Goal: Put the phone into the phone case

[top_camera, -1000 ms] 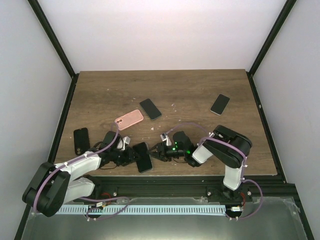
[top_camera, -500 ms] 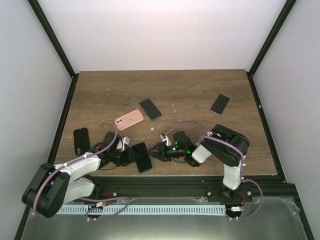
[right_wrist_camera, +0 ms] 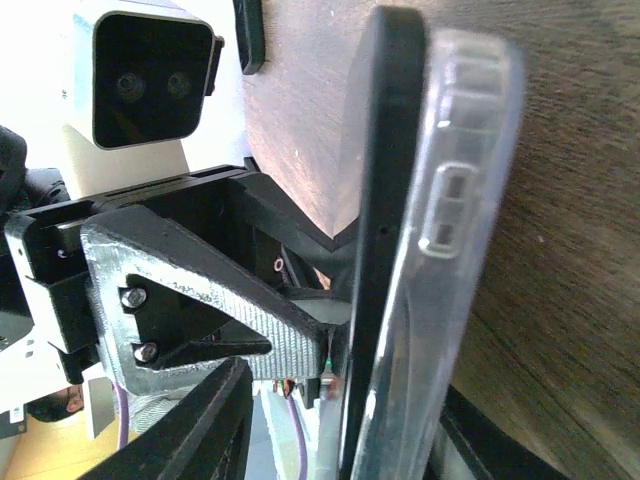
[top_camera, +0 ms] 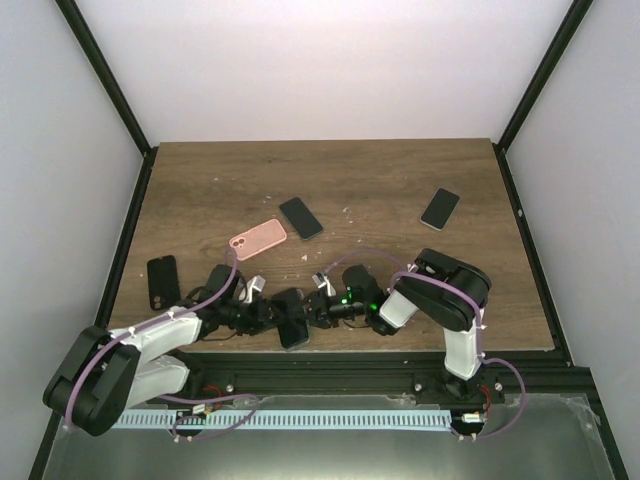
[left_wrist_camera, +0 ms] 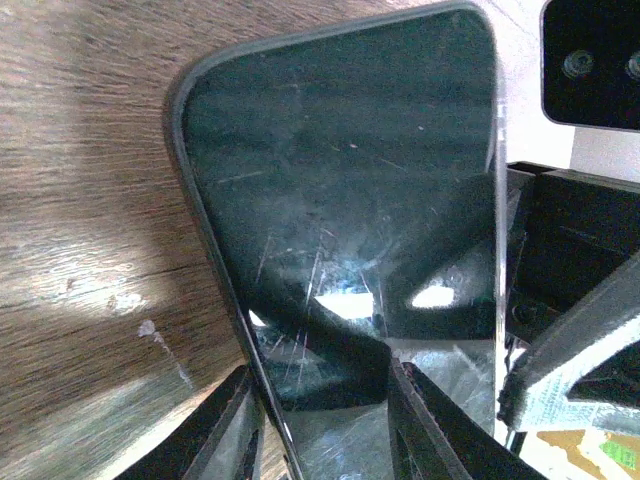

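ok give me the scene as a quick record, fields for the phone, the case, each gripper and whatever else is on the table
phone: dark screen, roughly flat between both grippers
clear case: flat against the phone's back; phone looks not yet seated
left gripper: shut on phone
right gripper: around phone and case, grip unclear
table: brown wood
elsewhere: pink case, dark phone, second dark phone

The left arm [top_camera: 150, 338] and right arm [top_camera: 445, 292] have white shells, black joints, lilac cables [top_camera: 370, 250].
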Controlling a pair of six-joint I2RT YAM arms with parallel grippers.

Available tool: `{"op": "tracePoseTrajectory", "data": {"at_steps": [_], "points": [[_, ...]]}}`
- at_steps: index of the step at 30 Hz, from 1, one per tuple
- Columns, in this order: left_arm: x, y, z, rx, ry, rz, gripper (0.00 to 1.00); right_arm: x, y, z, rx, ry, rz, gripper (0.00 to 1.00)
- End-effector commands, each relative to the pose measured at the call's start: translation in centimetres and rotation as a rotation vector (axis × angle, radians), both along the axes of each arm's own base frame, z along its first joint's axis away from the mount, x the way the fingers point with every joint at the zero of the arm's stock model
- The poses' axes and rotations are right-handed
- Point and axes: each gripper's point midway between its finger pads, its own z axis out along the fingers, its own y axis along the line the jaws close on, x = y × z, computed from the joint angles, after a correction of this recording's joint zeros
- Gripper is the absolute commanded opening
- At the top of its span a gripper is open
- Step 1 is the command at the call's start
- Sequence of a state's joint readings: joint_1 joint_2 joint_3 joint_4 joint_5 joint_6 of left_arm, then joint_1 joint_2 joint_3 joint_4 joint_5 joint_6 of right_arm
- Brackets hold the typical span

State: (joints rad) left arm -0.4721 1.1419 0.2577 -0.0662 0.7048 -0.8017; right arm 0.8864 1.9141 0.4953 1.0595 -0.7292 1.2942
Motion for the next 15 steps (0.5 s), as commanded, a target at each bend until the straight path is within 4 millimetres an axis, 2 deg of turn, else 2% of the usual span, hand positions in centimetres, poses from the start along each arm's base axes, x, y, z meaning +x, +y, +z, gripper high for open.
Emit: {"op": "tracePoseTrajectory", "data": {"at_steps": [1,4,9,15], "points": [[0.1,-1.0,1.1,-0.061,-0.049,-0.046,0.36,0.0,0.6,1.4,0.027,-0.062,0.008,0.39],[0.1,-1.1,1.2,-0.072,-0.045,-0.050,0.36,0.4,0.3,0.4,-0.028,-0.063,-0.014,0.35],[0.3,-1.8,2.6,-0.129,-0.034,-0.049,0.37,0.7,0.1,-0.7,-0.063,-0.062,-0.027,0.26],[0.6,-1.8,5.0,-0.146,-0.077,-0.034,0.43,0.9,-0.2,1.4,-0.001,-0.099,-0.044,0.20]]}}
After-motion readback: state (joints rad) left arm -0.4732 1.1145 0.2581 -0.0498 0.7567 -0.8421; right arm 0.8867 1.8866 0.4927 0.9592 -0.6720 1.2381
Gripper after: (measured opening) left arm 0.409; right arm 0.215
